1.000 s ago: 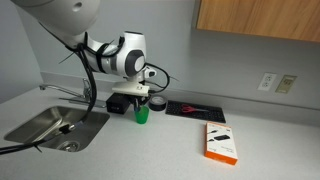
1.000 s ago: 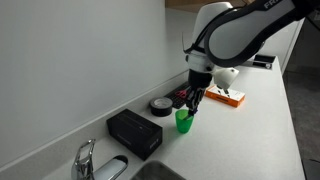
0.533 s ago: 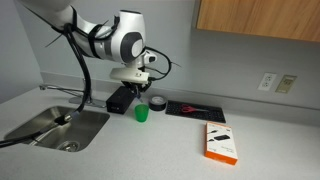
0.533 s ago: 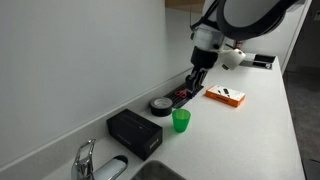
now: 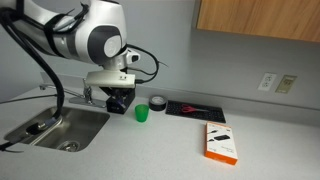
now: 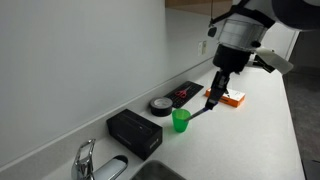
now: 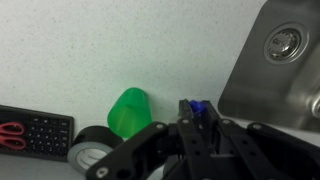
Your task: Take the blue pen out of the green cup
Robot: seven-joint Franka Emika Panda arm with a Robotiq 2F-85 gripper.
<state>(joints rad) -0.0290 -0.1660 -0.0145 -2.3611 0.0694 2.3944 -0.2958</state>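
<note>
The green cup (image 5: 142,114) stands upright on the counter; it also shows in an exterior view (image 6: 181,121) and in the wrist view (image 7: 130,112). My gripper (image 6: 214,98) is raised above the counter, beside the cup and clear of it. It is shut on the blue pen (image 7: 197,108), whose blue end shows between the fingers in the wrist view. In an exterior view the pen (image 6: 203,110) hangs slanted below the fingers, outside the cup. In an exterior view my gripper (image 5: 120,102) is visible below the wrist.
A black tape roll (image 5: 157,104) sits next to the cup. A black keyboard with red scissors (image 5: 190,108) lies by the wall. An orange box (image 5: 221,142) lies nearer the front. A black box (image 6: 135,132) and a steel sink (image 5: 60,125) are on the cup's other side.
My gripper was down at the green cup a second ago. It has risen and moved away from the wall, carrying the pen out of the cup.
</note>
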